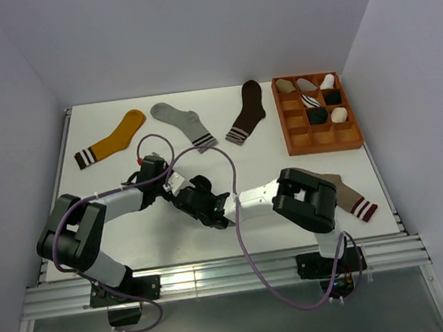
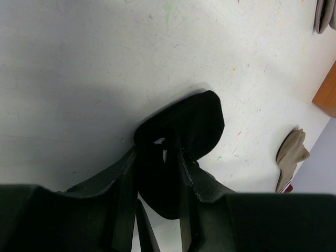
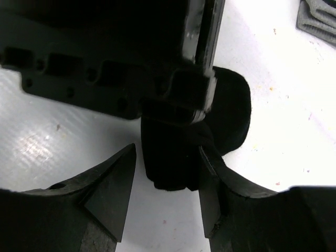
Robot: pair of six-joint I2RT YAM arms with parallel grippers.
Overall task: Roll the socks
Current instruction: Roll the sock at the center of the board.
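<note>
I have one plain black sock (image 2: 184, 126) bunched into a short roll. Its rounded end points straight out past the tips of my left gripper (image 2: 155, 157), which pinches it. My right gripper (image 3: 165, 157) meets it head-on, jaws spread to either side of the roll, one finger clear of the fabric. One taupe sock (image 1: 350, 196) lies flat well to that gripper's right, striped cuff outward. Both arms are folded low, forearms angled inward over the surface (image 1: 281, 128).
</note>
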